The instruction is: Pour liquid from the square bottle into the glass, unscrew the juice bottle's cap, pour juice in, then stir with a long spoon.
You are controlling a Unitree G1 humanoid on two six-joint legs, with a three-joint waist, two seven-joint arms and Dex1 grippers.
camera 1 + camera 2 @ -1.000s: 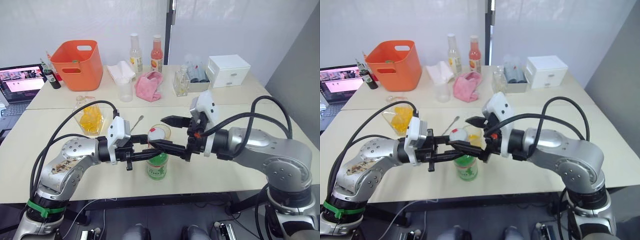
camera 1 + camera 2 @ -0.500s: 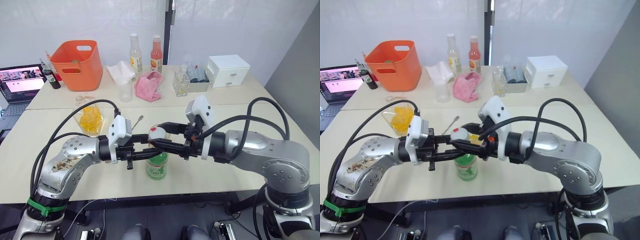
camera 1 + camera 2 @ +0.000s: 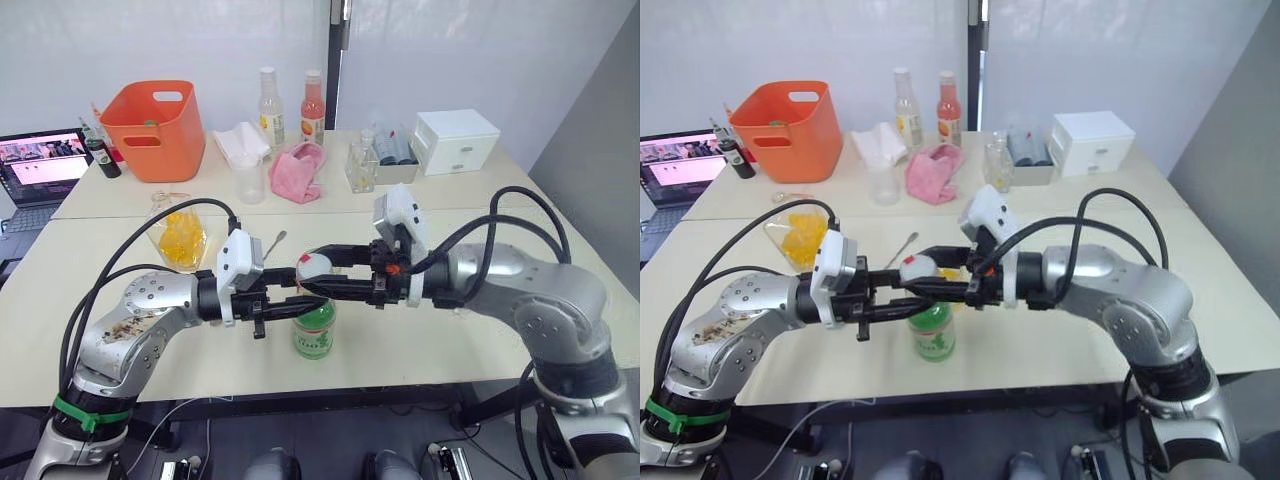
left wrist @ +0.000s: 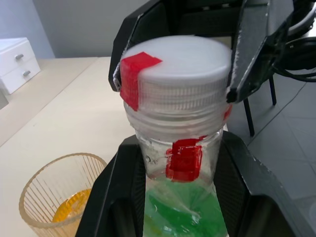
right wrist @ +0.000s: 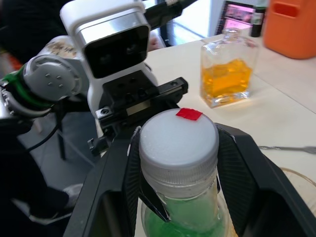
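Note:
The juice bottle [image 3: 313,331] with its green label stands upright near the table's front edge. My left gripper [image 3: 298,303] is shut on its neck, just below the cap. The white cap [image 3: 312,267] with a red tag is still on the bottle. My right gripper [image 5: 177,160] comes in from the right and is shut on the cap [image 5: 177,138], one finger on each side. The glass [image 4: 60,193] stands just behind the bottle with a little orange liquid at the bottom. The square bottle [image 3: 178,233] sits at the left, part full. The long spoon [image 3: 274,243] lies between them.
Along the back of the table stand an orange basket [image 3: 155,126], a laptop [image 3: 38,166], a measuring cup [image 3: 250,180], two tall slim bottles [image 3: 270,102], a pink cloth [image 3: 300,170], small clear bottles [image 3: 362,166] and a white drawer box [image 3: 457,140].
My right gripper, open beside the cap a second ago, has moved in over it and closed on it. My left gripper has kept its hold on the bottle.

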